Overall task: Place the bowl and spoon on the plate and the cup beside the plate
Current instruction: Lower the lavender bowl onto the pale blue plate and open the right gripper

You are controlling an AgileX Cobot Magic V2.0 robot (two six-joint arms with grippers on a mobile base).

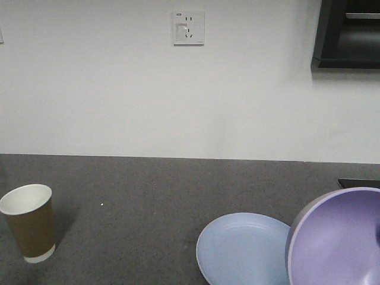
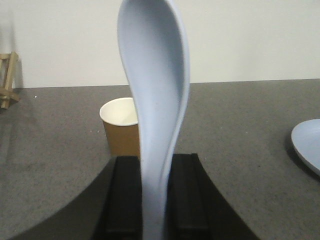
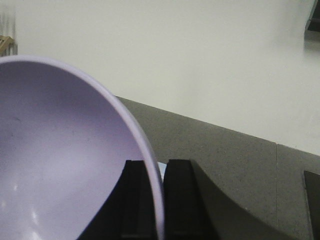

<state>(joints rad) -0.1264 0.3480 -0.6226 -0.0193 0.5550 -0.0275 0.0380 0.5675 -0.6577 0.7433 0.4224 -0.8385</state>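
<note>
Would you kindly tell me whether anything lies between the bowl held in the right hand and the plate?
Nothing visible does. The visible part of the plate is bare, the bowl hangs tilted beside it, overlapping its right edge in the front view, and the cup stands far off to the left.

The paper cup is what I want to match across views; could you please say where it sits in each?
Front view: the cup stands upright at lower left on the countertop.
Left wrist view: centre-left, partly hidden behind the spoon.
Right wrist view: absent; the bowl fills the left.
Shared landmark: the plate, right of the cup in the front and left wrist views.
</note>
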